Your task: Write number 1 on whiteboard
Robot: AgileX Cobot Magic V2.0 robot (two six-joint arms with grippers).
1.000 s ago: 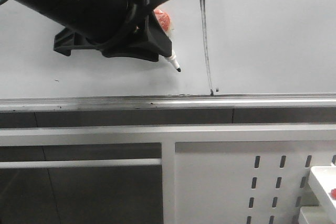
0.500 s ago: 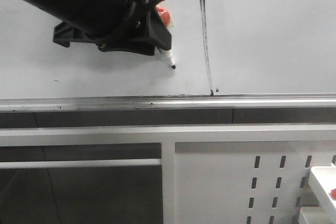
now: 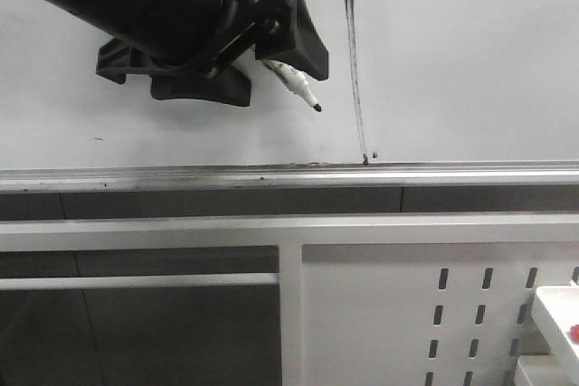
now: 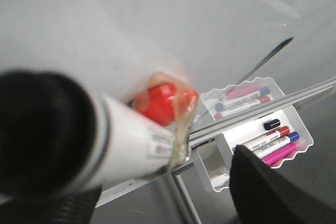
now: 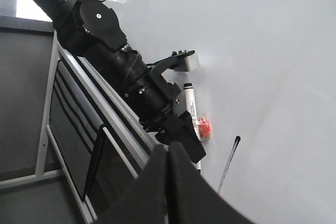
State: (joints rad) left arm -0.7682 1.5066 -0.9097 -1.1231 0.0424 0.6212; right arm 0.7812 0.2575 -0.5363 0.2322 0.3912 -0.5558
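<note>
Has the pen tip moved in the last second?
Yes. In the front view the marker tip has shifted right, closer to the number 1, and sits slightly higher above the silver rail than before.

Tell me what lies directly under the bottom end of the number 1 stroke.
The number 1 ends just above the silver rail along the whiteboard's lower edge, a tiny black speck beside it. Nothing covers that spot.

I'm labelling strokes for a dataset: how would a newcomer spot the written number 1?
Look at the whiteboard above its silver rail. Right of the black left gripper and its marker runs the number 1, a long near-vertical black line with a blob on top, unlike the tiny speck beside its foot.
</note>
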